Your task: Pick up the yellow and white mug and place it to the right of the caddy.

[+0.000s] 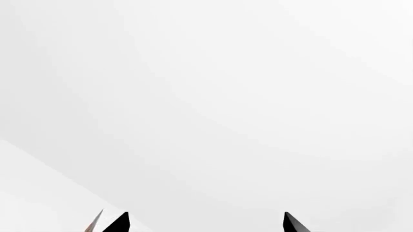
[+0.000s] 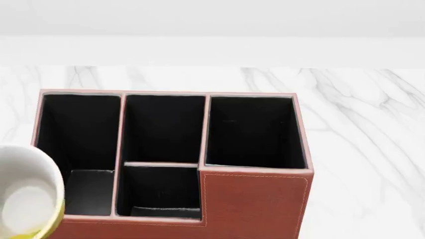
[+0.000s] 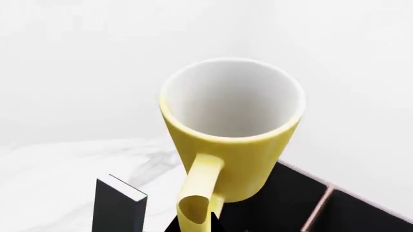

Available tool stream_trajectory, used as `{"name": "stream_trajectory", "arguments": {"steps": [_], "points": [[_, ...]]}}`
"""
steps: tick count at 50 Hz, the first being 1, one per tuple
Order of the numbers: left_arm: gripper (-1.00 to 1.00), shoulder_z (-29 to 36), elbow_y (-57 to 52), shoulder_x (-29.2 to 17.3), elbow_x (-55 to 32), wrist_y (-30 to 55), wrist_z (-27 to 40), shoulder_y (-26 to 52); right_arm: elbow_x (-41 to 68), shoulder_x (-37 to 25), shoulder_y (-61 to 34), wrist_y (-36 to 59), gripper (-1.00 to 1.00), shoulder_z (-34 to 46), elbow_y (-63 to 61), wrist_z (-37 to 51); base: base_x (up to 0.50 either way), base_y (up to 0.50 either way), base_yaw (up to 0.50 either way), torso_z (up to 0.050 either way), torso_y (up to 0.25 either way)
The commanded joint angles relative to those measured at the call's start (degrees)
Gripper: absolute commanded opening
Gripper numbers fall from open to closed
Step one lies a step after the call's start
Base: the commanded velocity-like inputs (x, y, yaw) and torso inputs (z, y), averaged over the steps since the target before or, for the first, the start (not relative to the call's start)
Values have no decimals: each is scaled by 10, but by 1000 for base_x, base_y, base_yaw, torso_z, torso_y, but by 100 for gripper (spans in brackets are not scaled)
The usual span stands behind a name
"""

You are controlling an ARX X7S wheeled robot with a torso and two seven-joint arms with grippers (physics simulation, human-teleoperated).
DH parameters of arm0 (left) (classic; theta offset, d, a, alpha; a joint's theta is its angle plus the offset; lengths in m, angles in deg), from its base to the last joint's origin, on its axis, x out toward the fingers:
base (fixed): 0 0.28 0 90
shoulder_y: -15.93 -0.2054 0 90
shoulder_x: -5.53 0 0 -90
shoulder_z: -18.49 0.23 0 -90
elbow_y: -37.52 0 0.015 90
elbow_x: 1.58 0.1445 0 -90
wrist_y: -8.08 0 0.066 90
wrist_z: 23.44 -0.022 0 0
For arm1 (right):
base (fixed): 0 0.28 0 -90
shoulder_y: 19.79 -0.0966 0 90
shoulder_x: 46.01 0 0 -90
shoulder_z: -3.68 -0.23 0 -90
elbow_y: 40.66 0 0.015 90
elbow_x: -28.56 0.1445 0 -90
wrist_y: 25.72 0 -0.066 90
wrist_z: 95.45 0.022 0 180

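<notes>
Your right pincer (image 3: 193, 227) shows only as a dark tip against the handle of the yellow and white mug (image 3: 232, 130), so I judge it is gripping that handle, though the jaws themselves are cut off from view. In the head view the mug (image 2: 27, 199) appears close to the camera, seemingly aloft over the caddy (image 2: 256, 204) at its left front corner. Your left pincer (image 1: 205, 223) has its two black tips spread apart with nothing between them, facing blank white.

The risk: a handle-only grip lets the mug swing or twist as you carry it right. Cross too low and its base could clip the caddy's walls or drop into a compartment. The black book (image 3: 119, 205) standing on the marble surface (image 2: 371, 124) could also be knocked.
</notes>
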Motion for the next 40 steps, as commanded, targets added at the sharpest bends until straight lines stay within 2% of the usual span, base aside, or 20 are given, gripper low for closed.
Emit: {"name": "stream_trajectory", "arguments": {"steps": [1, 40], "points": [[100, 3, 0, -4, -1, 2, 0, 0, -8, -44, -24, -3, -100, -31, -33, 29, 0, 0, 0, 0, 0], [100, 9, 0, -4, 5, 1, 0, 1, 24, -253, -64, -97, -100, -124, -74, 100, 0, 0, 0, 0, 0]]}}
